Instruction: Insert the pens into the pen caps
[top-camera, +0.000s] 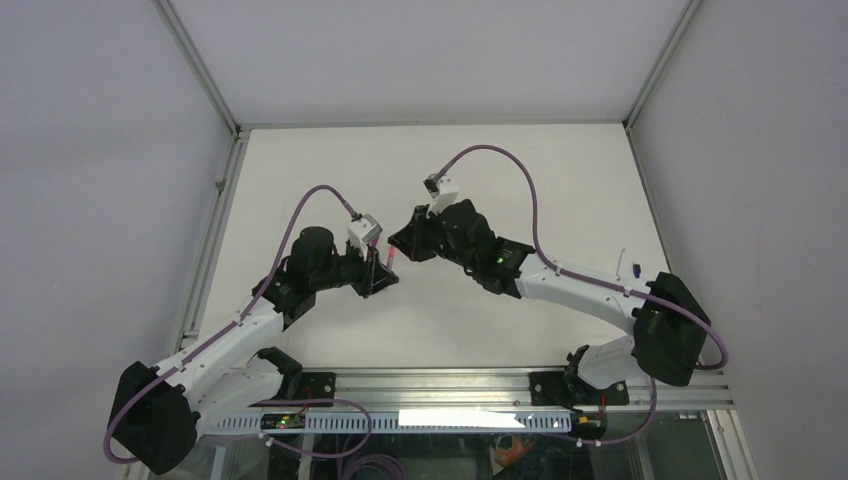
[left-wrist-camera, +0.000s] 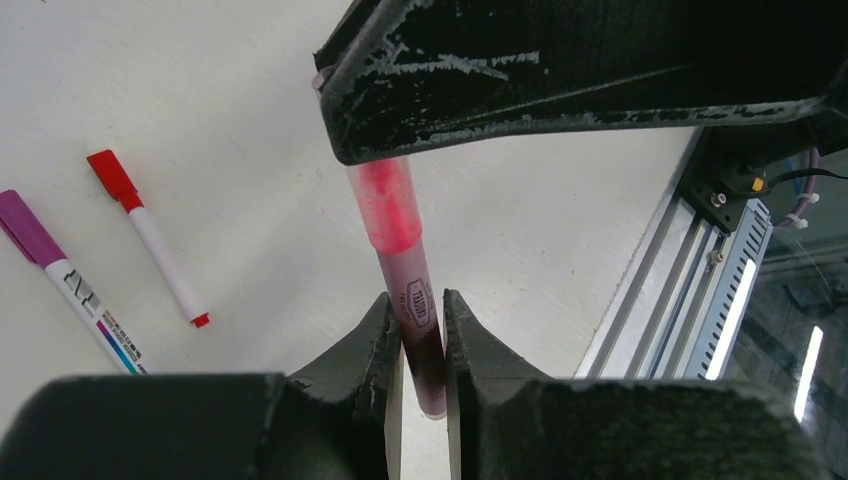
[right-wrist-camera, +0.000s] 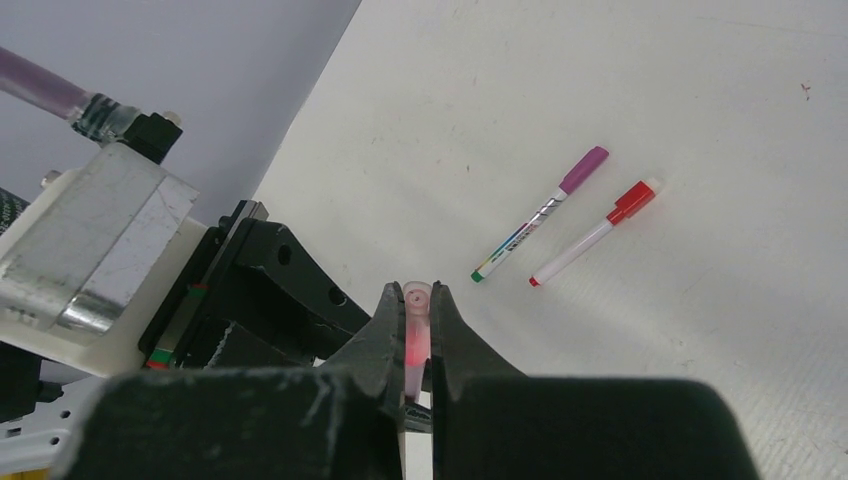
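Note:
A pink pen (left-wrist-camera: 418, 300) hangs above the table between both grippers. My left gripper (left-wrist-camera: 415, 300) is shut on its dark labelled barrel. The translucent pink cap (left-wrist-camera: 388, 205) sits on the pen's other end, and its top runs under the right gripper's black fingers (left-wrist-camera: 560, 80). In the right wrist view my right gripper (right-wrist-camera: 420, 290) is shut on that pink cap (right-wrist-camera: 417, 325). From above, the two grippers (top-camera: 383, 272) (top-camera: 402, 245) meet at mid-table with a pink spot (top-camera: 392, 258) between them.
Two capped pens lie side by side on the white table: one with a red cap (left-wrist-camera: 150, 240) (right-wrist-camera: 595, 232), one with a purple cap (left-wrist-camera: 65, 280) (right-wrist-camera: 540, 215). A small white and blue thing (top-camera: 634, 267) lies at the table's right edge. An aluminium rail (left-wrist-camera: 690, 290) borders the near edge.

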